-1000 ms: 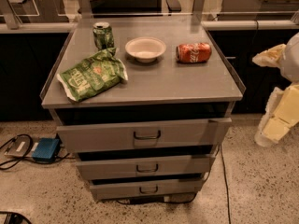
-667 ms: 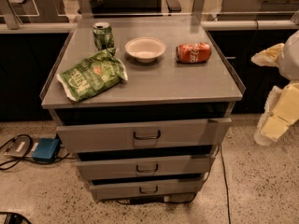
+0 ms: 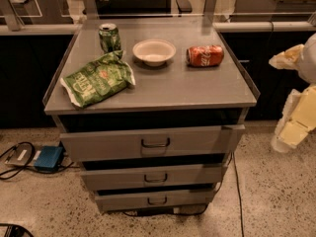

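A grey drawer cabinet [image 3: 163, 90] fills the middle of the camera view. On its top stand an upright green can [image 3: 109, 37] at the back left and a white bowl [image 3: 154, 51] in the middle. An orange-red can [image 3: 205, 56] lies on its side at the right, and a green chip bag [image 3: 98, 78] lies at the front left. My gripper [image 3: 295, 125] hangs at the right edge of the view, beside the cabinet and above the height of its top. It holds nothing that I can see. The orange-red can is the nearest item to it.
The cabinet has three drawers with handles; the top drawer [image 3: 155, 143] stands slightly out. A blue box [image 3: 48, 158] and cables lie on the speckled floor at the left. Dark counters run behind the cabinet on both sides.
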You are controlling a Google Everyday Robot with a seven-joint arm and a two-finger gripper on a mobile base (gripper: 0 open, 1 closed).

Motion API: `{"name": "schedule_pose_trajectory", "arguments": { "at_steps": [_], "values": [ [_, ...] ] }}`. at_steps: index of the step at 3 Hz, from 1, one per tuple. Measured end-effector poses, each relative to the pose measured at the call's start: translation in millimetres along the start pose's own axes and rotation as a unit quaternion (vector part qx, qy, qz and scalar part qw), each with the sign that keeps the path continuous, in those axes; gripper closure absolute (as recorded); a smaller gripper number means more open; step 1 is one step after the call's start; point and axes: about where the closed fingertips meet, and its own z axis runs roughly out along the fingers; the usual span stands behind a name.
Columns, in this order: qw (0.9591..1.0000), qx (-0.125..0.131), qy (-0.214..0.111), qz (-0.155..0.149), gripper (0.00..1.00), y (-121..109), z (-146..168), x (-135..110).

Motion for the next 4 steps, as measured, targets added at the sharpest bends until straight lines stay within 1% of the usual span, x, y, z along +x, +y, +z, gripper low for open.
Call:
{"name": "schedule_pose_trajectory", "arguments": {
  "at_steps": [4],
  "values": [
    [1.0000, -0.002, -0.001, 0.000, 0.00, -1.7, -11.7, -5.6]
  ]
}}
